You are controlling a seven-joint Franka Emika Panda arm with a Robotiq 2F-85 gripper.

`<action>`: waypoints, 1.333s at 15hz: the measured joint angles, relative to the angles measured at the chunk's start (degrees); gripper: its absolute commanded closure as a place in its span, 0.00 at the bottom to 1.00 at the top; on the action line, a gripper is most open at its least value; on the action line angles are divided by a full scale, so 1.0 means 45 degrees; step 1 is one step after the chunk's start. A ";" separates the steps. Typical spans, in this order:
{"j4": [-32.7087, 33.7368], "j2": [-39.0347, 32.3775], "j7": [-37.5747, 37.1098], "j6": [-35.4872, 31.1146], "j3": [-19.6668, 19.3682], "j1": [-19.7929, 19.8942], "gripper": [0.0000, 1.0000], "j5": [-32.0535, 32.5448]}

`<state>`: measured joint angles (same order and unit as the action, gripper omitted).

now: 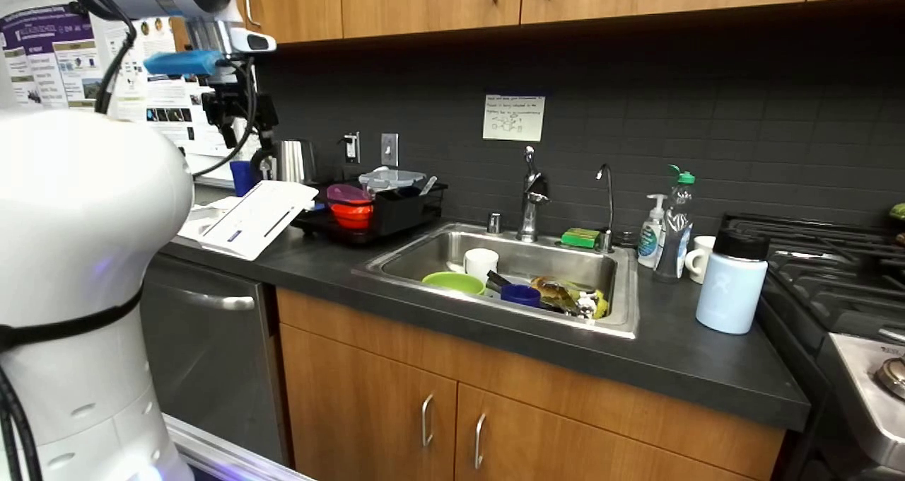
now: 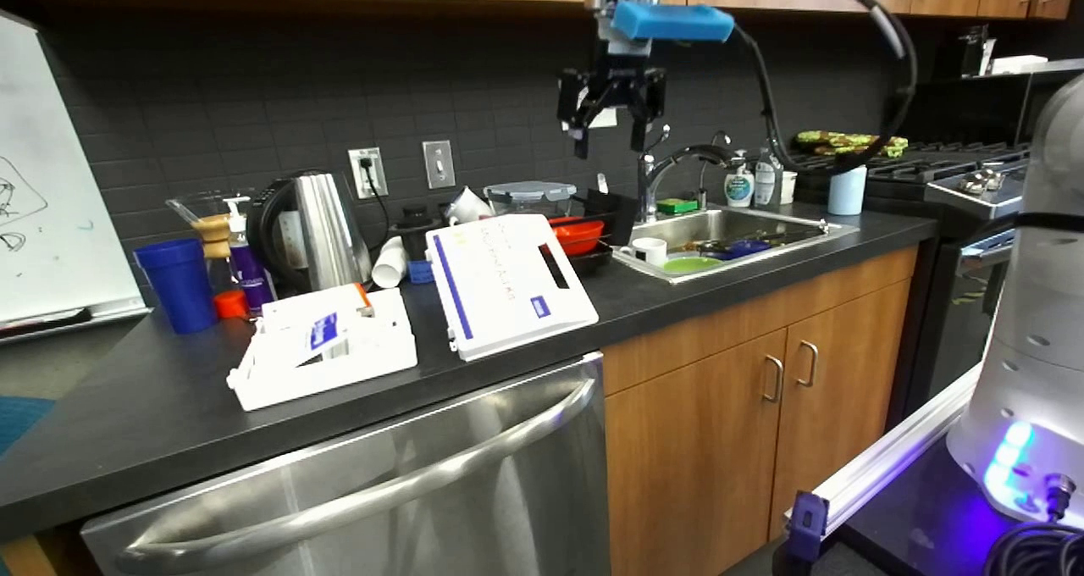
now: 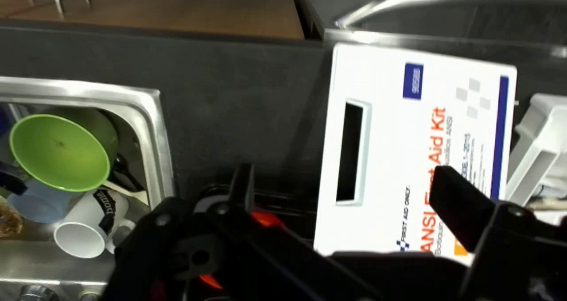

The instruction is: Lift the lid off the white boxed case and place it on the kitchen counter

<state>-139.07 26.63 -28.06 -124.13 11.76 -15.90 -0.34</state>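
Hanging spread wide, blk two-fingered pincer (image 2: 610, 144) is above flat white rect. plastic lid (image 2: 512, 290), off & tilted on long dark-grey table (image 2: 161, 400), just beside uncovered low white rect. plastic case (image 2: 339, 373)

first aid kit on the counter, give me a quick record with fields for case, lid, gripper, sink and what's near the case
case: open on the counter
lid: off the case, beside it, label side up and tilted; support unclear
gripper: open, raised clear of the lid, holding nothing
sink: holds a green bowl and white mug, among others
near the case: kettle and blue cup
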 measured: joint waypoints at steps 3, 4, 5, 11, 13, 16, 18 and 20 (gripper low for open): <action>0.0109 0.1289 0.1573 0.3262 -0.0001 0.0011 0.00 -0.0127; 0.0147 0.1599 0.2051 0.4119 -0.0003 0.0012 0.00 -0.0127; 0.0163 0.1855 0.2525 0.4829 -0.0009 0.0014 0.00 -0.0127; 0.0081 0.2334 0.4121 0.6037 -0.0079 0.0016 0.00 -0.0127; 0.0072 0.2334 0.4143 0.6041 -0.0079 0.0016 0.00 -0.0127; 0.0071 0.2334 0.4151 0.6045 -0.0079 0.0016 0.00 -0.0127; 0.0070 0.2334 0.4153 0.6046 -0.0079 0.0016 0.00 -0.0127; 0.0070 0.2334 0.4155 0.6048 -0.0080 0.0016 0.00 -0.0127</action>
<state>-138.76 37.13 -9.36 -96.92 11.41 -15.83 -0.91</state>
